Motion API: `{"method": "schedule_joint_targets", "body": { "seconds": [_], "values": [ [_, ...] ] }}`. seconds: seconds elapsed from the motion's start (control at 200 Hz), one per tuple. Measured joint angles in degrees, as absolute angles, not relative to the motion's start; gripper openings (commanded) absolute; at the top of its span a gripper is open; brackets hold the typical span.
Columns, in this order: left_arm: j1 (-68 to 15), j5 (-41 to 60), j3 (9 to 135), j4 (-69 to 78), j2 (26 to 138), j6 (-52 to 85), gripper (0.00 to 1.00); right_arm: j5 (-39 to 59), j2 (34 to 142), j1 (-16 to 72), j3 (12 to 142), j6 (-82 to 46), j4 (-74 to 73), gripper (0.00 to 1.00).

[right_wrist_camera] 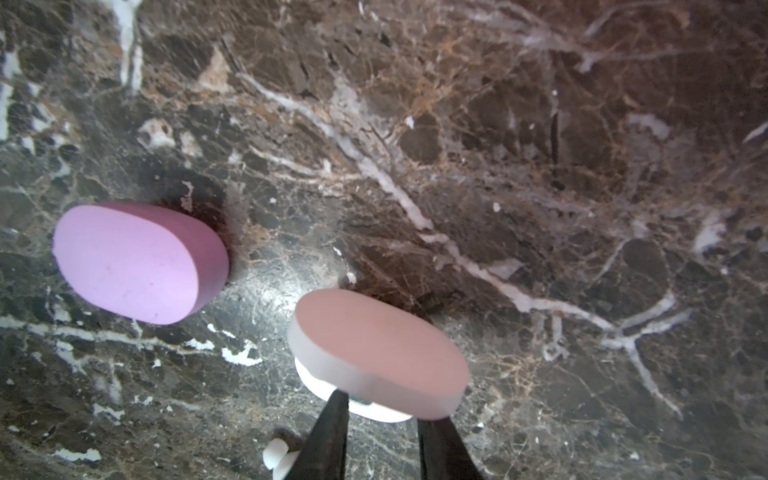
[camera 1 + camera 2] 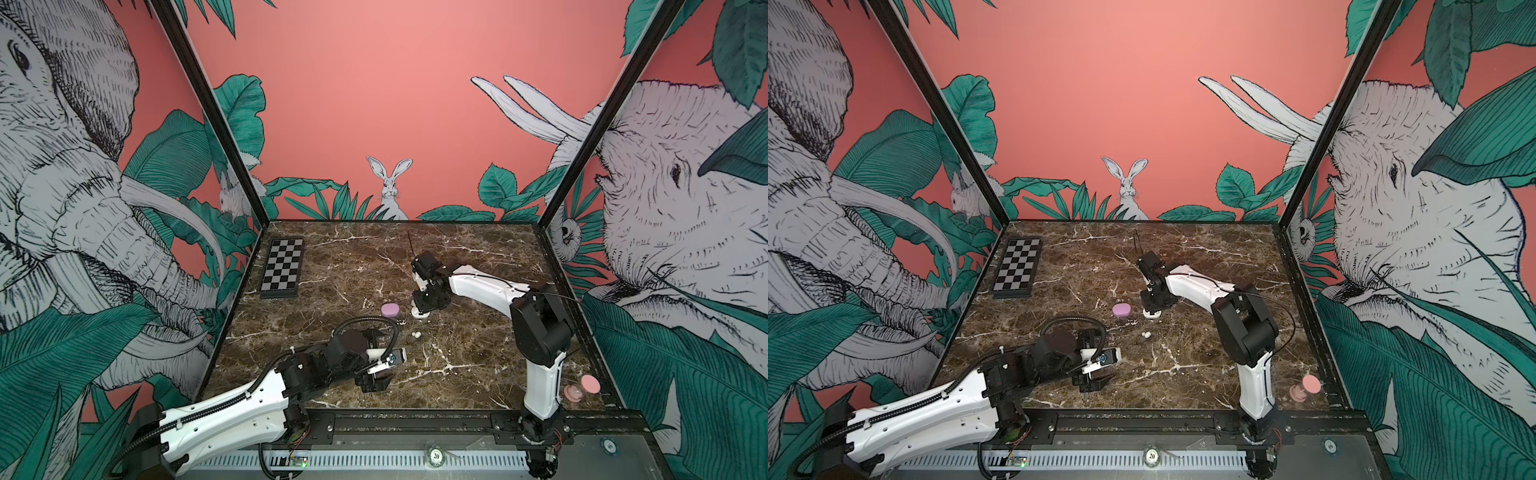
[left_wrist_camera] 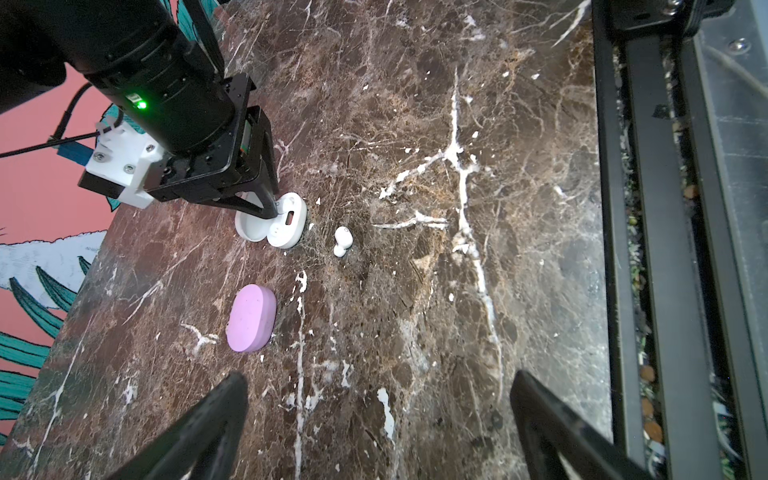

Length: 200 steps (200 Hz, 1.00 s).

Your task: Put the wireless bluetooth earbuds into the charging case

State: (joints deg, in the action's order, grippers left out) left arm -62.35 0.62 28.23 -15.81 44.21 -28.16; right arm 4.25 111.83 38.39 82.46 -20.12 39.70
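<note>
Steadiness first: brace lid-up white pill-shaped plastic case [image 3: 286,232] with right gripper [image 1: 379,409], jaws narrowly parted, grip unclear; fetch tiny white rounded earbud [image 3: 343,240] with gaping left gripper [image 3: 379,379].

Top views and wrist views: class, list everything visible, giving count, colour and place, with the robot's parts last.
table: one, brown marble, cell floor
chessboard: one, black-grey, far left
purple case: one, lilac, closed, mid-table
white case: one, white, open, beside the purple case
earbud: one loose, white, near the white case
pink item: one, pink, near right corner
chips: two, greenish, front ledge
left gripper: one, black, open, empty, near left
right gripper: one, black, at the white case, grip unclear
</note>
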Motion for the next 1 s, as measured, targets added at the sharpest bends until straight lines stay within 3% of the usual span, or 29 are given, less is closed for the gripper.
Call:
{"method": "schedule_joint_targets", "body": {
  "seconds": [0.24, 0.495, 0.79, 1.0],
  "values": [
    [-62.35, 0.62, 28.12, -15.81, 44.12, -28.36, 0.99, 4.82, 108.73, 38.61, 77.54, -21.63, 38.26, 0.38],
    [-62.35, 0.91, 28.12, -15.44, 44.01, -28.05, 0.99, 6.39, 97.41, 40.07, 70.06, -24.99, 35.55, 0.68],
    [-62.35, 0.4, 28.03, -12.99, 42.59, -21.37, 0.99, 9.65, 88.71, 43.55, 60.4, -32.51, 28.84, 0.95],
    [-62.35, 1.19, 29.02, -13.56, 43.7, -18.87, 0.99, 8.38, 85.6, 45.58, 56.64, -38.37, 26.79, 0.98]
  ]
}}
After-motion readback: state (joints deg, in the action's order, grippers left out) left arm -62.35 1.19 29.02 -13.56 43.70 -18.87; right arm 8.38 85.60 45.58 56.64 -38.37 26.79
